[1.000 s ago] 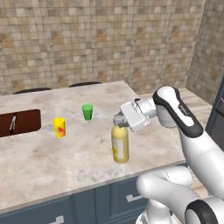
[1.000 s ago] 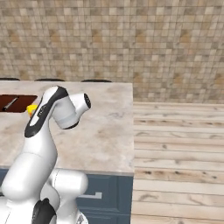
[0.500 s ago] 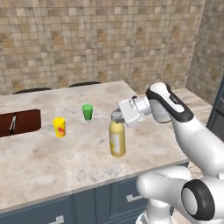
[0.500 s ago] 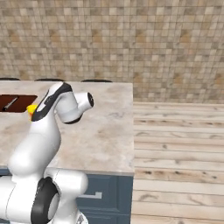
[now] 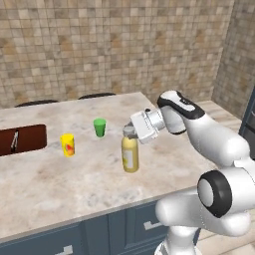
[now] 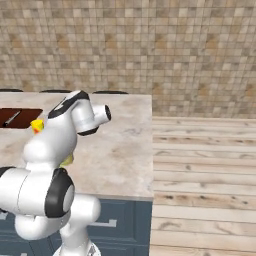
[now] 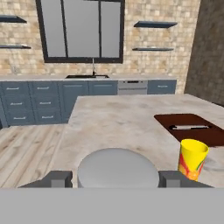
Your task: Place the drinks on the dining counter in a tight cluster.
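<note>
Stout yellow bottle with grey cap point(image 5: 130, 154) is held upright just above the beige marble dining counter point(image 5: 60, 182), and the gripper point(image 5: 130, 131) clamps its cap from the right, reaching in sideways.

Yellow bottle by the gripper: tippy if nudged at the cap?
Probably somewhat: the yellow bottle is held upright, taller than wide, and the gripper flanks its grey cap, so a push lands high. Its stout body likely helps. Smooth sides may slip.
</note>
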